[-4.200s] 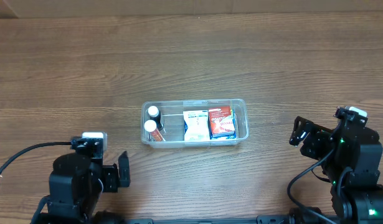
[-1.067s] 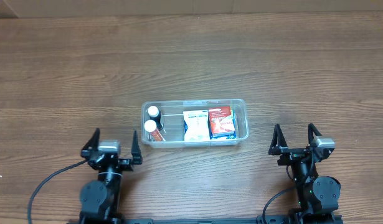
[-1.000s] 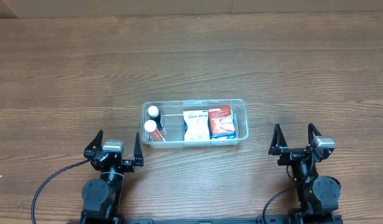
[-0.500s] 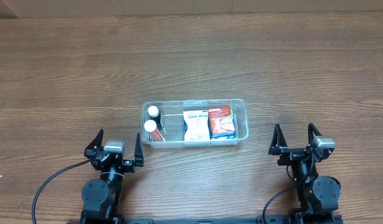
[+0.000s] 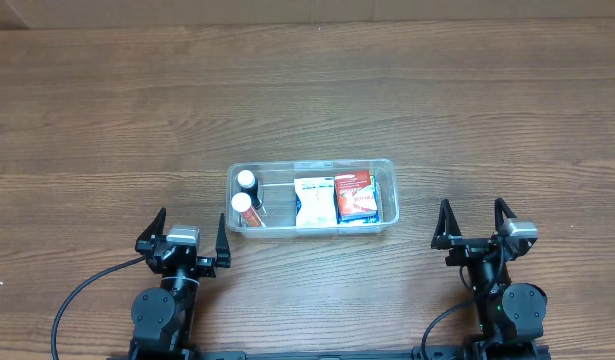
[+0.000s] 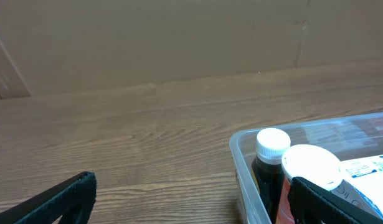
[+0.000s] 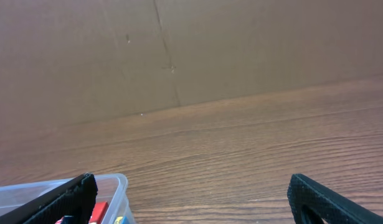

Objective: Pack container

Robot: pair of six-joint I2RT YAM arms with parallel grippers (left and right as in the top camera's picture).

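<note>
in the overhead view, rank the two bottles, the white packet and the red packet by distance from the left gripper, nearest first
1. front bottle, left end of the container, closest to the left gripper
2. rear bottle, just behind it
3. white packet, middle
4. red packet, right end

No legible text, brand, number or sign in any view.

Printed surfaces noted, all unreadable:

- White flat packet, centre of the clear plastic rectangular tub: green band near the far edge and small dark lines, too small to resolve from overhead. In the left wrist view, blue lettering on the same packet, blurred and cut off by the frame edge.
- Red flat packet, just right of the white one: white patch and blue strip, characters not resolvable. In the right wrist view, only a red sliver behind the tub wall.
- Orange-labelled bottle with white cap, left end of the tub: label colour only, no characters.
</note>
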